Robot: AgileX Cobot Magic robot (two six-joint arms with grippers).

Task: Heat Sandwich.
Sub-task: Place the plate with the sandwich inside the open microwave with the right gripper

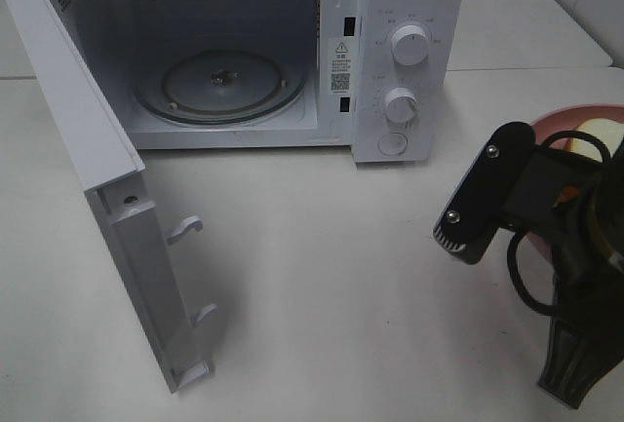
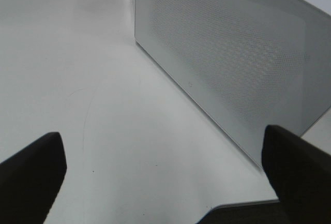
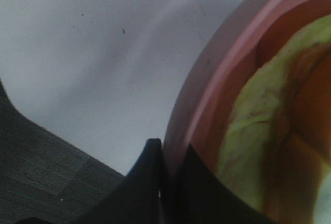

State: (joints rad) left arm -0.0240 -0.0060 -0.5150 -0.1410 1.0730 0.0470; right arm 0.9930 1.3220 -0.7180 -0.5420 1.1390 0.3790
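Note:
The sandwich point(image 1: 597, 135) lies on a round pink plate point(image 1: 570, 115) at the table's right edge, mostly hidden behind my right arm point(image 1: 575, 247). In the right wrist view my right gripper point(image 3: 164, 150) is shut on the plate's rim point(image 3: 214, 81), one finger outside it and one inside. The sandwich's pale yellow-green filling point(image 3: 248, 131) sits just beyond the fingers. My left gripper point(image 2: 163, 138) is open with nothing between its fingers. It hovers over bare table beside the microwave's open door and is out of the high view.
The white microwave point(image 1: 409, 52) stands at the back with its door point(image 1: 88, 130) swung wide to the left. Its glass turntable point(image 1: 222, 86) is bare. Two knobs point(image 1: 409, 44) and a button sit on its right panel. White table point(image 1: 322, 266) lies between microwave and plate.

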